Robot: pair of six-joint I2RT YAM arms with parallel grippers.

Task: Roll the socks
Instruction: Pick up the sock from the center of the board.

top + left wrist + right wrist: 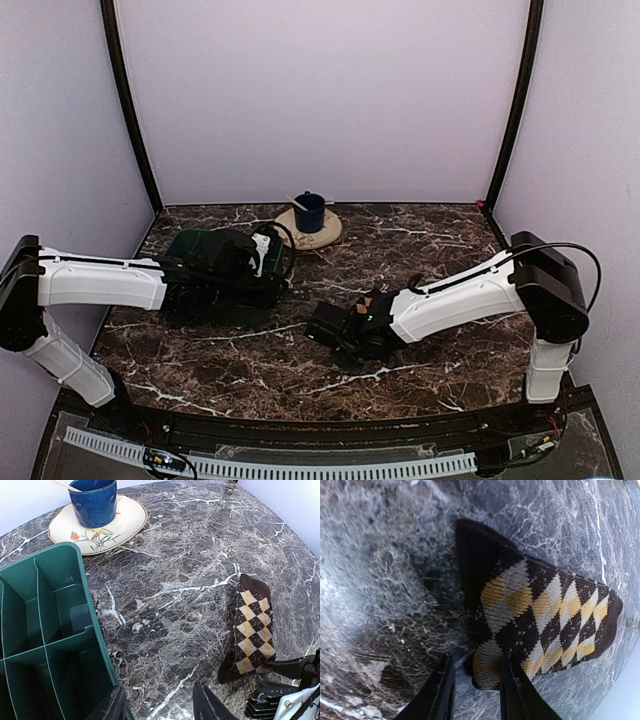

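Observation:
The brown-and-cream checkered sock (540,610) lies flat on the marble table. It also shows in the left wrist view (252,625) and, mostly hidden under the arm, in the top view (360,303). My right gripper (476,690) is low over the sock's near end, open with a narrow gap. A folded corner of the sock sits between the fingers, against the right one. My left gripper (160,707) is open and empty, hovering at the right edge of the green bin (45,630). The plain tan sock is out of view.
The green bin (190,245) has several compartments and sits under my left arm. A blue cup (309,211) stands on a cream plate (325,235) at the back centre. My right gripper (345,328) is mid-table; my left gripper (282,268) is at the bin's right side.

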